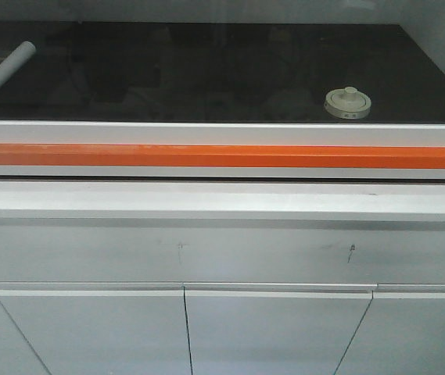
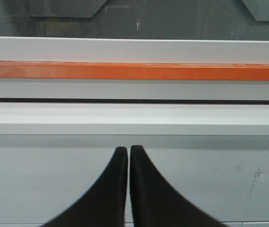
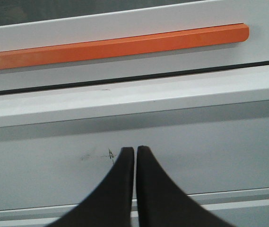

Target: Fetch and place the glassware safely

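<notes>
Left gripper [image 2: 128, 151] and right gripper [image 3: 134, 151] hang closed and empty below the orange strip [image 1: 222, 155], seemingly parked; the glass jar [image 1: 347, 102] stands beyond it, untouched.

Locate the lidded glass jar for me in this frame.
In the front-facing view the jar sits right of centre on the dark surface, near its front edge, behind the orange strip; neither wrist view shows it.

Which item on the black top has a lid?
The jar, front right: squat, with a cream knobbed lid. The grey tube lies slanted at far left.
</notes>
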Controlling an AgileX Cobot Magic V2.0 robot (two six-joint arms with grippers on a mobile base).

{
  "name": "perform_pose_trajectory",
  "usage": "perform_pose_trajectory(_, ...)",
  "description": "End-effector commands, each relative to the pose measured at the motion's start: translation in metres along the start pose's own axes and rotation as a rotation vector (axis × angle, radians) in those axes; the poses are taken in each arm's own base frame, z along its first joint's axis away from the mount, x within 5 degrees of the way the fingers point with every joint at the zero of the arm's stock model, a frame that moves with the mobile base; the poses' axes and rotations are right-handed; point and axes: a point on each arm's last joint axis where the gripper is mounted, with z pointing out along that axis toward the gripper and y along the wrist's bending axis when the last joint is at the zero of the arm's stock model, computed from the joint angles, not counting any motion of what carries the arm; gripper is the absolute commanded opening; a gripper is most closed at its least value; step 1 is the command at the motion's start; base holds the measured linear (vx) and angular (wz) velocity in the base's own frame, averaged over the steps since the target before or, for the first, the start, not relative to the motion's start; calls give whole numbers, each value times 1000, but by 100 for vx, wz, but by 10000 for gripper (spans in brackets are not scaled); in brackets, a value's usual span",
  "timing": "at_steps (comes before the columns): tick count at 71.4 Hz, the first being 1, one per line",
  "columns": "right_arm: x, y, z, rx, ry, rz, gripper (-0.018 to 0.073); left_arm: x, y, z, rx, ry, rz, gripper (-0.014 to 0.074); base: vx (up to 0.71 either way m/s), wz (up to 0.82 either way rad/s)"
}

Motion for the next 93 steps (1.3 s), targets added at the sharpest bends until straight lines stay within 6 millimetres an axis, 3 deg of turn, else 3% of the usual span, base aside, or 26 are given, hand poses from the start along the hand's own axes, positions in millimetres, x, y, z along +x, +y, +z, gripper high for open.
perform_pose_trajectory(1, -1, 2, 0, -21, -61, -19, -3, 2, -2, 0, 22, -51, -16, -7, 0, 0)
perform_pose_trajectory(93, -2, 2, 0, -26, -71, -14, -3, 2, -2, 0, 22, -51, -15, -7, 0, 0)
